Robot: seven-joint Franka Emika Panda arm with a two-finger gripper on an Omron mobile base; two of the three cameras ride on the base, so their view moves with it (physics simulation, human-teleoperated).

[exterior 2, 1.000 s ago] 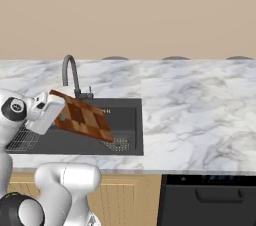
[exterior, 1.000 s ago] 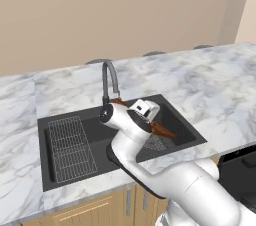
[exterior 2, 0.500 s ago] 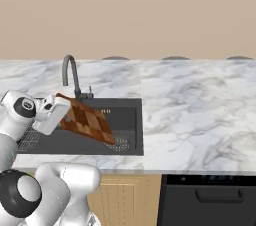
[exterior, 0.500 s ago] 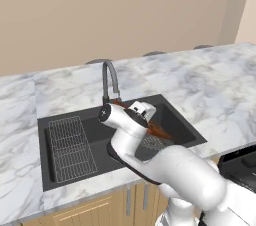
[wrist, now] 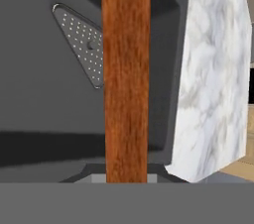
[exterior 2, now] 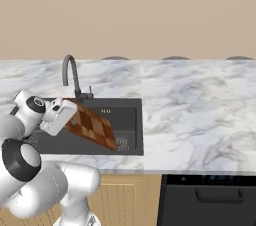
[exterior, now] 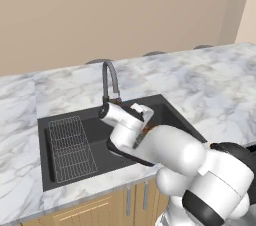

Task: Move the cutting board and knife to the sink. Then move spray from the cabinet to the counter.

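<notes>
**A:** Three views, taken in turn. From the left base camera, what do you get?

**B:** The white arm bends down over the dark grey rectangular sink (exterior: pixel 75 142), beside the dark arched faucet (exterior: pixel 110 77). A sliver of brown shows just past the wrist; the claw itself is hidden behind the arm there.

**A:** And from the right base camera?

**B:** Clearer. The claw (exterior 2: pixel 70 115) is clamped on one end of the rectangular wooden cutting board, checkered in light and dark brown (exterior 2: pixel 92 127). The board's long axis runs away from the claw, slanting down to the right, its far corner low over the basin near the drain. It hangs inside the sink's outline, with the white marble desk with grey veins (exterior 2: pixel 195 110) off to the right.

**A:** The hand camera?

**B:** The board's edge (wrist: pixel 126 74) runs straight ahead as a brown strip, with the basin floor and perforated drain plate (wrist: pixel 82 44) behind it. Whether the far corner touches the floor, I can't tell.

**A:** So the next move?

**B:** Probably lower a little and let go. The knife isn't something I can place.
</notes>
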